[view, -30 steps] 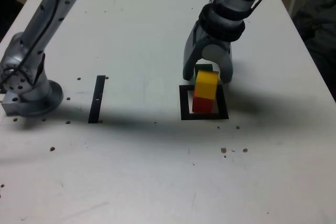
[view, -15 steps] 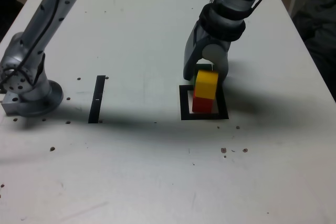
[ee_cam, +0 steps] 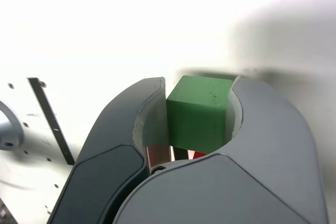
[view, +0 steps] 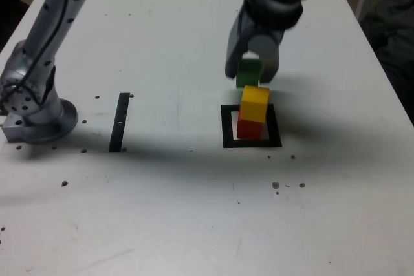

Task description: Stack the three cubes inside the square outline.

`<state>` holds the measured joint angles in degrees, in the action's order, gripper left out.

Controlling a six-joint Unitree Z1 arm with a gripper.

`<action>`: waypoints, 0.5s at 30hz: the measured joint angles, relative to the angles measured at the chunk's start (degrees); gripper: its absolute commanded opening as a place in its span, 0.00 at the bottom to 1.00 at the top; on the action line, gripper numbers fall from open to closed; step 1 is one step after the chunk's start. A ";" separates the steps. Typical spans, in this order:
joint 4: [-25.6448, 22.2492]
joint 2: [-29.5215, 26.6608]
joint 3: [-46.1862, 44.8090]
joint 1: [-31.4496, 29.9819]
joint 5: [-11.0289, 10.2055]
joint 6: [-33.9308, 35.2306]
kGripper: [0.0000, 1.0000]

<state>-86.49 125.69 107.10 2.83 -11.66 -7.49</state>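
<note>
Green cube is up off the table, pinched between the two grey jaws of the hand, sitting just above and slightly behind the little tower in the right-centre of the exterior view. From the wrist view the green cube is squeezed squarely between the curved inner faces of the hand, one face and its top corner showing, with a sliver of red visible below it. That tower is the yellow cube sitting on the red cube, a bit askew, the yellow one overhanging toward the exterior view's right. Both stand inside the square outline, its thick black border showing around the red base. The green cube is not touching the yellow one. Out to the exterior view's left, a straight black strip lies on the white table, and further left sits the arm's grey base. Small dark specks dot the table.
</note>
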 measured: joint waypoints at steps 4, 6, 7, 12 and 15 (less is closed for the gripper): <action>-1.96 -1.97 0.87 0.00 -1.75 -0.13 0.24; -2.63 -2.88 1.27 -0.01 -2.13 -0.18 0.24; -2.99 -3.45 1.43 -0.07 -2.26 -0.19 0.24; -5.27 -5.32 3.10 -1.37 -2.13 -0.20 0.24; -6.06 -5.65 4.21 -2.63 -0.84 -0.20 0.24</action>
<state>-92.55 120.04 111.32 0.20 -12.50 -7.68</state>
